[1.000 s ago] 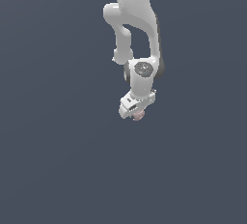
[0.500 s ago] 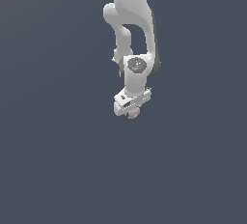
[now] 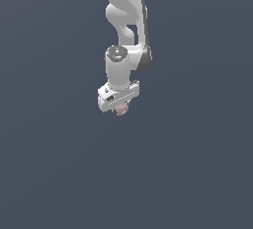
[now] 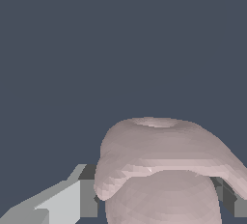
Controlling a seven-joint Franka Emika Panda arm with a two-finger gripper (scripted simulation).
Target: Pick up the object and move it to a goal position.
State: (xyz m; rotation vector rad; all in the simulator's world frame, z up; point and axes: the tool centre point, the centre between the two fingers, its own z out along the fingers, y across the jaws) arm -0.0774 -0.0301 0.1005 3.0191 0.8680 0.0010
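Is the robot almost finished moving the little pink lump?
The picking-up part looks done: the pinkish lump sits between the fingers of the hand, and the wrist view shows it filling the space between the fingers. Carrying it is what is in hand now. Getting it to the goal spot is left, and no goal mark shows in either view, so I cannot tell how near it is.

The white arm (image 3: pixel 126 40) hangs down, the pinkish object (image 3: pixel 121 108) between its fingers (image 3: pixel 114 105).

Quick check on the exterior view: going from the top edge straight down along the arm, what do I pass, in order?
Arm links → wrist joint with its round cap → white pincer → pinkish lumpy object poking out beneath it → bare grey background.
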